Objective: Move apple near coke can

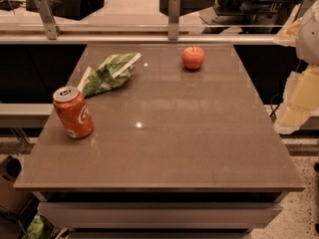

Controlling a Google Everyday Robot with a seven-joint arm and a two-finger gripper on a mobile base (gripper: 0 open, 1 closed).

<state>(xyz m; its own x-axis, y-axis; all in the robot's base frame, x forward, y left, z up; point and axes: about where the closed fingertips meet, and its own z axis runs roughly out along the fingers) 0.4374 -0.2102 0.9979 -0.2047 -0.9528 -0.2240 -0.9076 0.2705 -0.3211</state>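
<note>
The apple (193, 57) is small, round and red-orange with a short stem. It stands at the far middle-right of the brown table (189, 143). The coke can (73, 112), red with white script and a silver top, stands upright near the table's left edge. The apple and the can are far apart, about half a table width. My gripper (298, 101) is at the right edge of the view, off the table's right side, below the white arm (311, 29). It holds nothing that I can see and is well away from the apple.
A green-and-white snack bag (108, 74) lies at the far left, just behind the can. A metal rail with posts (173, 16) runs behind the table's far edge. The floor drops away on the left and right.
</note>
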